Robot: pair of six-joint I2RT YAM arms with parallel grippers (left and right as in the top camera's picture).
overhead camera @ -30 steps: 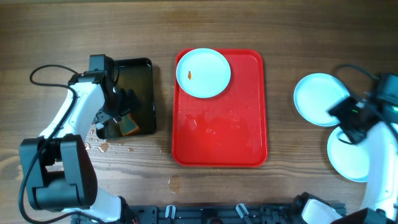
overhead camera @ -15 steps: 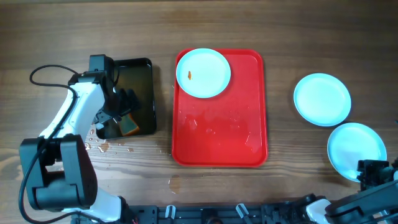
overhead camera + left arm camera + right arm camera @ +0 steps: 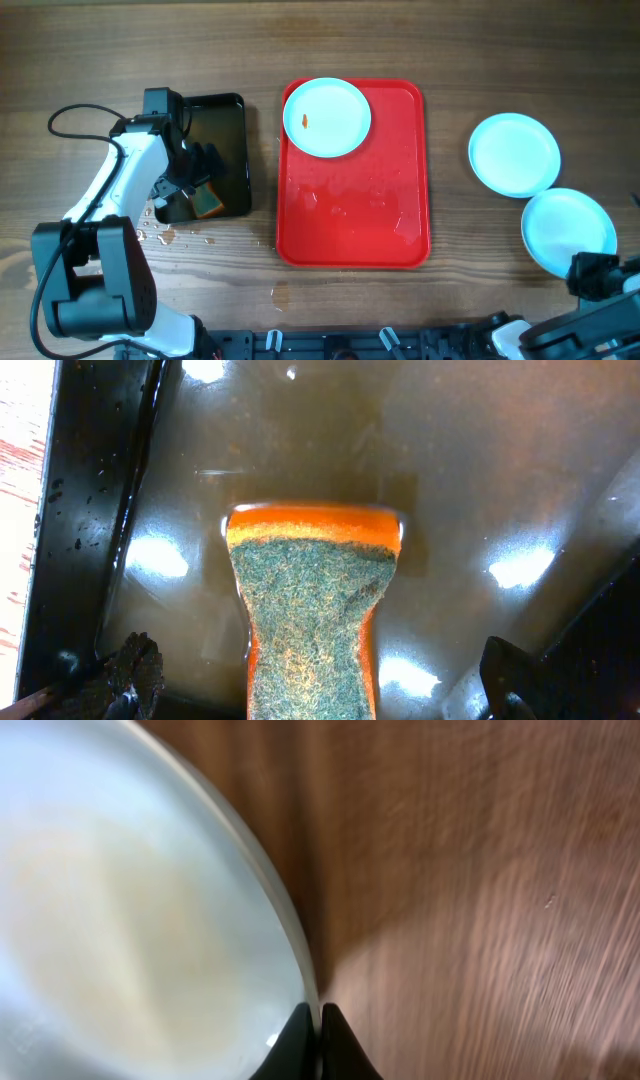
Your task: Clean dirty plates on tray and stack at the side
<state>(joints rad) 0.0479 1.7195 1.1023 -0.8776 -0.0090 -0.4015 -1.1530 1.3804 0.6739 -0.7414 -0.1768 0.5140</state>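
Wood-grain table [image 3: 450, 60], brown, bare at the side around 3 o'clock of the tray.

Red tray [image 3: 350, 235] at table centre, long axis 12 to 6, wet patches across its middle.

Black tray [image 3: 228, 100] of water at 9 o'clock of the red one, set apart from it. Strong glare on the water in the left wrist view.

Smeared plate [image 3: 335, 115] on the red tray at its 11 o'clock corner, rim reaching the tray's rounded edge there. Orange smear [image 3: 305, 122] at 9 o'clock of the plate's centre.

Far plate [image 3: 515, 153] and near plate [image 3: 568, 232] off the tray on bare wood, at 3 and 4 o'clock of it, no smear visible on either. Rims touching or overlapping; cannot tell which on top.

Sponge [image 3: 310, 600], orange with a green scouring face, lying in the water at the black tray's 6 o'clock end.

Left gripper [image 3: 320, 678] over the sponge and spread, fingers [image 3: 130, 675] clear of the sponge on either side as far as visible.

Right gripper [image 3: 320, 1025] at 5 o'clock of the near plate, tips pressed together right at the plate's rim. View blurred, contact not certain.

Spilled droplets [image 3: 160, 232] on the wood at 7 o'clock of the black tray.
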